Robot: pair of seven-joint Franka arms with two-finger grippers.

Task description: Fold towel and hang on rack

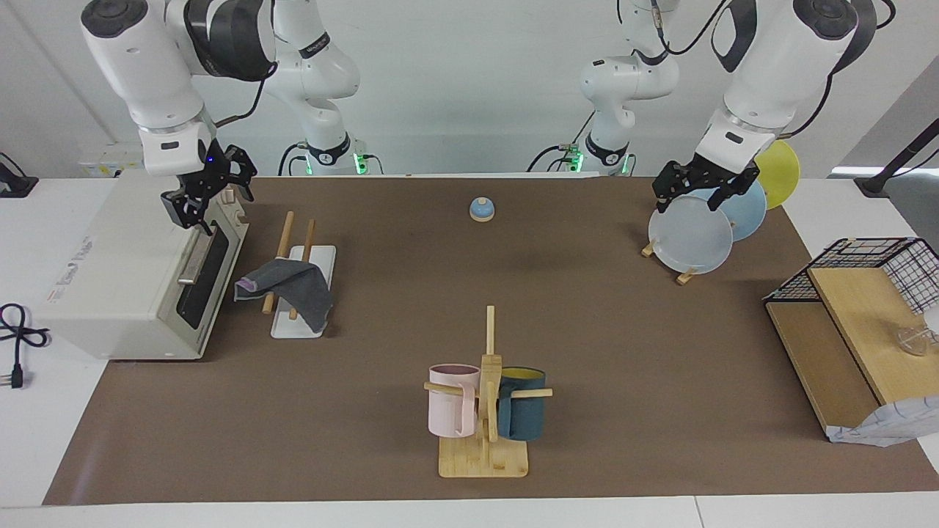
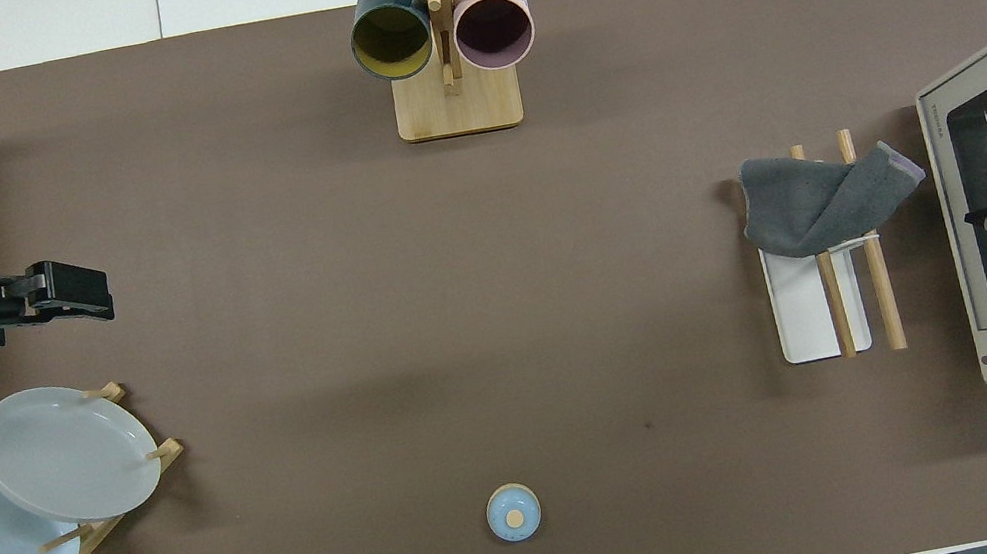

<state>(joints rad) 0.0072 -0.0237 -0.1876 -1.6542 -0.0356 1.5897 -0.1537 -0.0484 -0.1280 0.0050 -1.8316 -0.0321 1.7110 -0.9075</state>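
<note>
- right gripper (image 1: 207,192) fingers spread, holding nothing, up in the air over the toaster oven (image 1: 139,271); wrist angled down, arm coming from its base at the robots' edge of the table
- left gripper (image 1: 704,189) fingers spread too, empty, hanging high beside the plate stand; arm bent at the elbow, waiting
- towel (image 1: 287,287) draped across the two dowels of the rack (image 1: 304,293), grey face out, a bit of purple at the corner toward the toaster oven; bunched, one end drooping onto the white base
- rack sits near the right arm's end of the table, just beside the toaster oven door, towel on the dowel ends farther from the robots
- brown mat (image 1: 367,411) covers the table (image 1: 367,513), white margins round it, pale wall at the robots' side
- plate stand toward the left arm's end: grey, blue plate (image 1: 747,209) and yellow plate (image 1: 779,172) standing in it
- mug tree (image 1: 486,411) by the mat edge farthest from the robots, pink mug (image 1: 451,400) and teal mug (image 1: 522,412) hung on it
- small blue bell (image 1: 481,209) near the robots' edge, mid-table
- wire basket (image 1: 877,268) on a wooden shelf (image 1: 821,367) at the left arm's end
</note>
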